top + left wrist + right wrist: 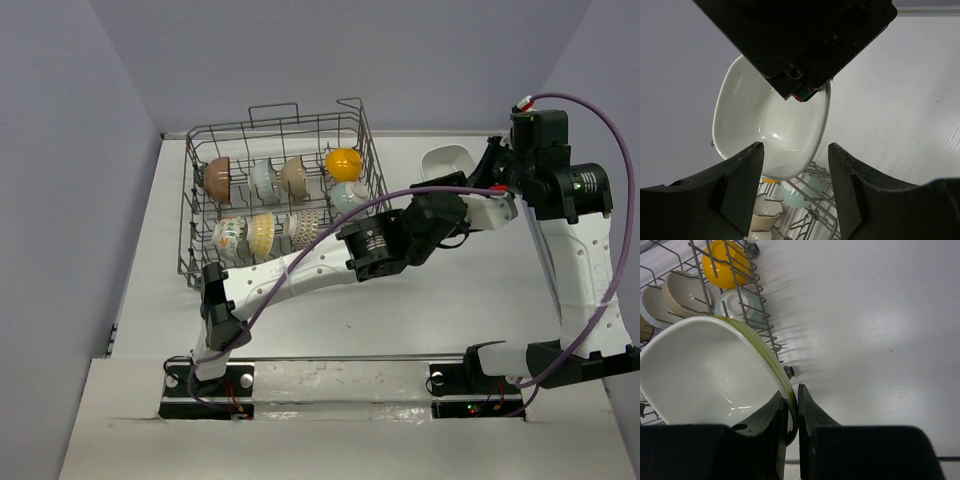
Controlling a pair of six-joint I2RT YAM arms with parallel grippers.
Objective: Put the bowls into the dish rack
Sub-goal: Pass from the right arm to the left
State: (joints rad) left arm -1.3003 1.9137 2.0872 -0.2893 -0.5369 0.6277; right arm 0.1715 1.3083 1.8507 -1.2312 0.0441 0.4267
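White inside, green outside, the last bowl (705, 370) hangs just right of the dish rack (190, 215), rim pinched in the right gripper (796, 400), the left gripper (795, 152) spread wide facing it, eight other bowls (262, 232) already racked.

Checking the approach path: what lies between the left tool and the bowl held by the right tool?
Nothing: in the left wrist view, the white bowl sits straight beyond the open left tool, unobstructed. The right tool grips its rim.

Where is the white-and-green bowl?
In the top view, the squarish white bowl with a green outside is right of the grey wire dish rack, held by the right pincer.
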